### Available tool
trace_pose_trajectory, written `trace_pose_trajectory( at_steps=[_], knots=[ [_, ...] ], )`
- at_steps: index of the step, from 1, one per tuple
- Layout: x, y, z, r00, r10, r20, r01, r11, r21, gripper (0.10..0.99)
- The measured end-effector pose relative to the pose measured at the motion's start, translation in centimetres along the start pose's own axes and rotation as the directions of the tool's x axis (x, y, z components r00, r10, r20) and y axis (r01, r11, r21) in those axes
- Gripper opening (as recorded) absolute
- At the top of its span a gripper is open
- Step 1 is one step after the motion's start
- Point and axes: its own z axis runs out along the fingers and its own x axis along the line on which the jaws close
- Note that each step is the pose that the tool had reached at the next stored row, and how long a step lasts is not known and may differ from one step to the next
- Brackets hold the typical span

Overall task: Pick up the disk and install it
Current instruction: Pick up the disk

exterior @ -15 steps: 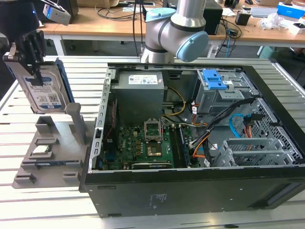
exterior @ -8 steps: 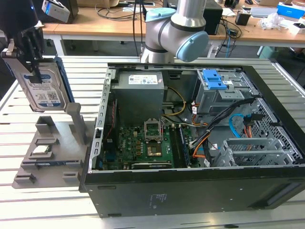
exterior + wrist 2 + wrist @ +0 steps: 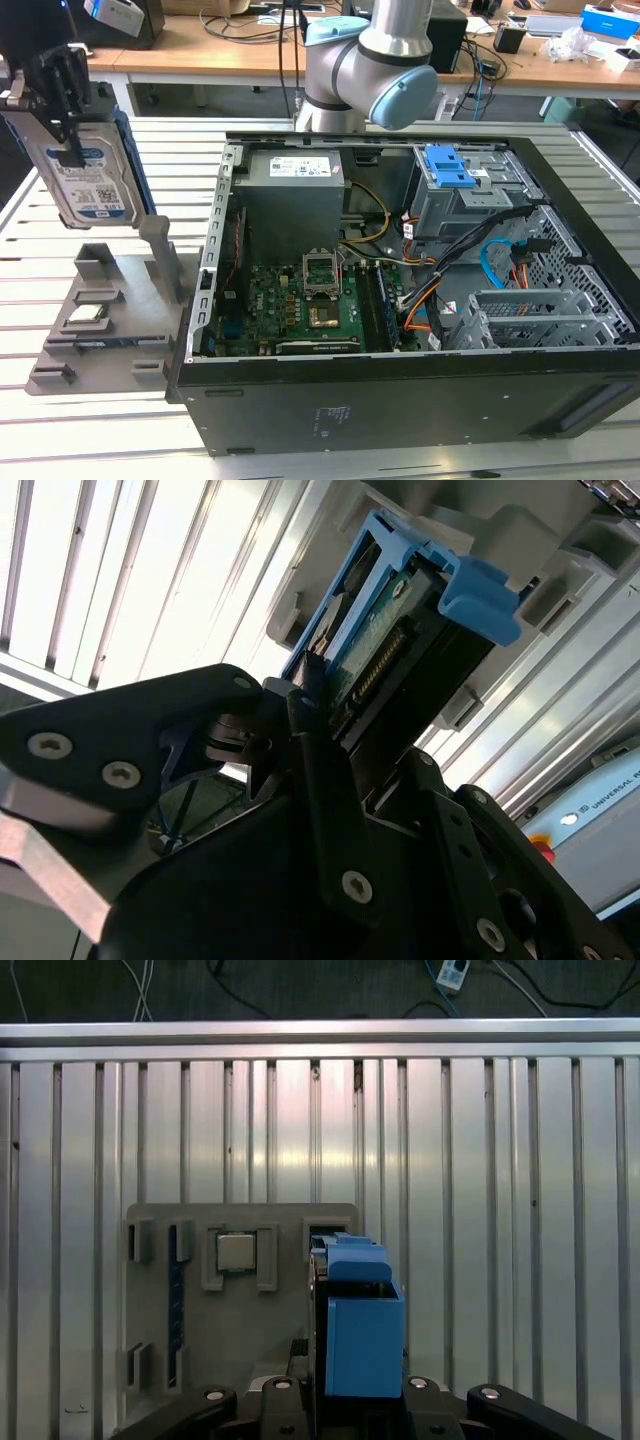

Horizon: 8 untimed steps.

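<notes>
At far left the gripper point(image 3: 68, 135) is clamped on the disk point(image 3: 95, 190), which hangs upright above the grey holder point(image 3: 110, 310), and I'd say it wants a square, steady grip to clear the open computer case point(image 3: 400, 400) on the right.

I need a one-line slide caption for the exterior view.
The gripper holds the disk upright above the grey fixture, at the exterior view's left of the open computer case.
</notes>
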Motion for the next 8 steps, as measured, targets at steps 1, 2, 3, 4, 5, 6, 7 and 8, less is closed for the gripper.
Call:
trace_pose_trajectory(
  at_steps=[1, 2, 3, 4, 5, 6, 7, 8],
  knots=[
    [0.00, 0.00, -0.14, 1.0000, 0.000, 0.0000, 0.000, 1.0000, 0.000, 0.357],
    [0.00, 0.00, -0.21, 1.0000, 0.000, 0.0001, 0.000, 1.0000, 0.000, 0.357],
    [0.00, 0.01, -0.30, 1.0000, 0.000, 0.0000, 0.000, 1.0000, 0.000, 0.357],
    [0.00, 0.01, -0.40, 1.0000, 0.000, 0.0001, 0.000, 1.0000, 0.000, 0.357],
    [0.00, 0.01, -0.48, 1.0000, 0.000, 0.0000, 0.000, 1.0000, 0.000, 0.357],
    [0.00, 0.01, -0.57, 1.0000, 0.000, 0.0000, 0.000, 1.0000, 0.000, 0.357],
    [0.00, 0.02, -0.65, 1.0000, 0.000, 0.0000, 0.000, 1.0000, 0.000, 0.357],
    [0.01, 0.02, -0.79, 1.0000, 0.000, 0.0000, 0.000, 1.0000, 0.000, 0.357]
  ],
)
